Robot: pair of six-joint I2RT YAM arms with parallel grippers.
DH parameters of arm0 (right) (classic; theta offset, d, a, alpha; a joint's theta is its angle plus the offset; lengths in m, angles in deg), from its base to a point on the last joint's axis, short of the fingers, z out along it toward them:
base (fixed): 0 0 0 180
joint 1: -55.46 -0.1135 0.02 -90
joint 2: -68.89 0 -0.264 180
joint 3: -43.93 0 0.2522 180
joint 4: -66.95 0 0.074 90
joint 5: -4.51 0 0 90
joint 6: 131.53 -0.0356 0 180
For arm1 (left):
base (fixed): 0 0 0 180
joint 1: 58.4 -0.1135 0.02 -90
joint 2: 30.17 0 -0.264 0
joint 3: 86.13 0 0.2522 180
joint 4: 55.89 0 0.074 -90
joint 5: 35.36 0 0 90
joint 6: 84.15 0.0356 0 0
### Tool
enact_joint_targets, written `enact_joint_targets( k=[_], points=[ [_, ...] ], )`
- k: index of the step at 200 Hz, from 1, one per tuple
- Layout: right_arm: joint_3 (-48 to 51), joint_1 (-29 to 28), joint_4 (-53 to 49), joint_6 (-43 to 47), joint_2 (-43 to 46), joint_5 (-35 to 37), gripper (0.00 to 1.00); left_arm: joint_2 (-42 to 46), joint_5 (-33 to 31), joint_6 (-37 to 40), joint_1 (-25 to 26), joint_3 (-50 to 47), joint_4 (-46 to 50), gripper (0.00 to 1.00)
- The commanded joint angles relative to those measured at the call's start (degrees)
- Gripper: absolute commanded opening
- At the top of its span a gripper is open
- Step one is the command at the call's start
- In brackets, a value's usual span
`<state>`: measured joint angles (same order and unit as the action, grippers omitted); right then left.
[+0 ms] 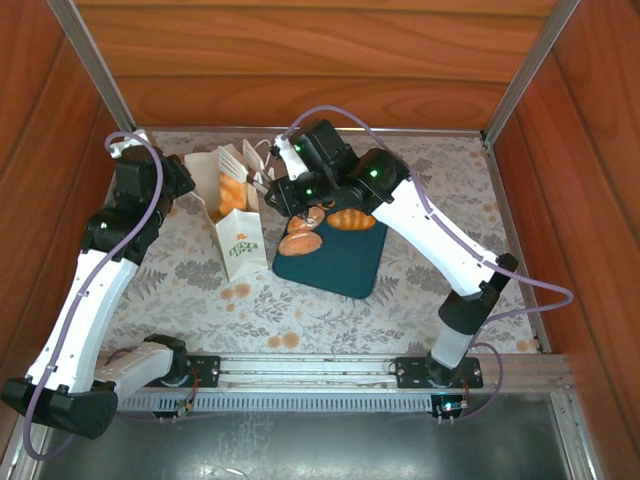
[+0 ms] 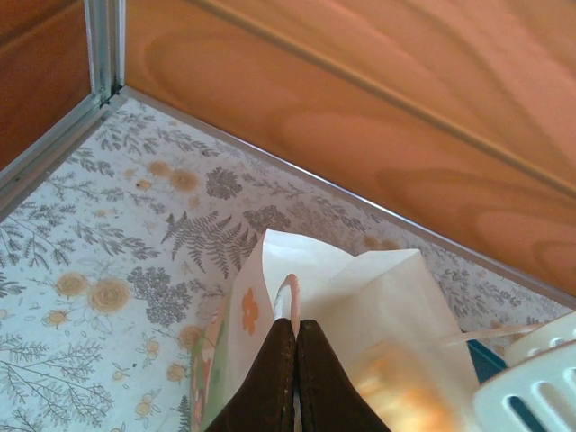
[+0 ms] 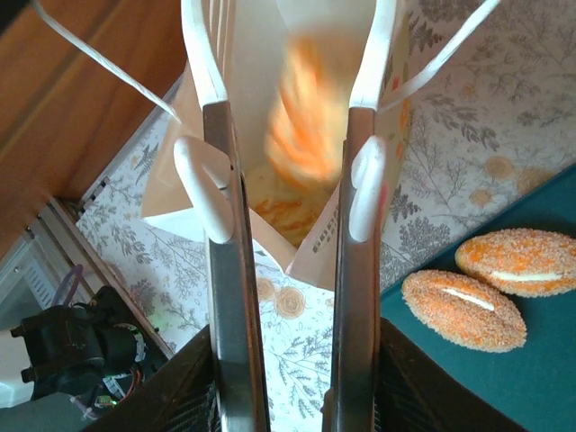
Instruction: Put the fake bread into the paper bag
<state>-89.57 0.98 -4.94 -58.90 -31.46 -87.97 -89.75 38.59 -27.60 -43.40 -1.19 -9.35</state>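
Two fake bread pieces, the left roll (image 1: 299,241) & the right roll (image 1: 352,220), lie flat on the teal tray (image 1: 345,268), long axes approx. left-right. A blurred roll (image 3: 301,126) sits betw. the spread fingers of the right end effector (image 3: 290,63), over the paper bag (image 1: 240,240); its long axis prob. points down into the mouth. Bag stands upright, far-left on the tabletop (image 1: 430,300), mouth up, w/ bread inside. Left end effector (image 2: 295,340) is pinched together on a bag handle. To do this well: hold the rim wide, drop centred, and clear the cord handles (image 3: 108,76).
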Motion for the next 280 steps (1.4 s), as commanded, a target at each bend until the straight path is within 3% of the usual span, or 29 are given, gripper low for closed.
enact_joint_targets(
  k=[1, 83, 106, 135, 189, 229, 280],
  points=[
    [-3.9, -0.5, 1.1, 1.3, 0.5, 1.2, 0.44, -0.4, 0.0, -0.2, -0.2, 0.3, 0.1, 0.0],
    [-9.0, 1.4, 1.6, -1.2, 4.7, 4.6, 0.4, -0.4, 0.1, -0.1, -0.2, 0.3, 0.1, 0.0],
    [-7.3, 3.7, 0.9, -2.4, 9.9, 6.0, 0.39, -0.4, 0.2, -0.2, -0.2, 0.4, 0.1, 0.0],
    [0.9, 8.5, -0.1, -5.6, 16.6, 7.4, 0.39, -0.2, 0.2, -0.1, -0.2, 0.5, 0.1, 0.0],
    [23.1, 20.2, 1.0, -8.2, 26.3, 2.3, 0.4, -0.2, 0.3, -0.2, -0.2, 0.5, 0.1, 0.0],
    [32.1, 25.4, 2.4, -7.5, 25.1, -4.1, 0.41, -0.3, 0.4, 0.0, -0.2, 0.8, 0.1, 0.0],
    [31.1, 25.7, 2.8, -5.8, 15.3, -6.5, 0.42, -0.3, 0.6, -0.2, -0.3, 0.8, 0.1, 0.0]
  ],
)
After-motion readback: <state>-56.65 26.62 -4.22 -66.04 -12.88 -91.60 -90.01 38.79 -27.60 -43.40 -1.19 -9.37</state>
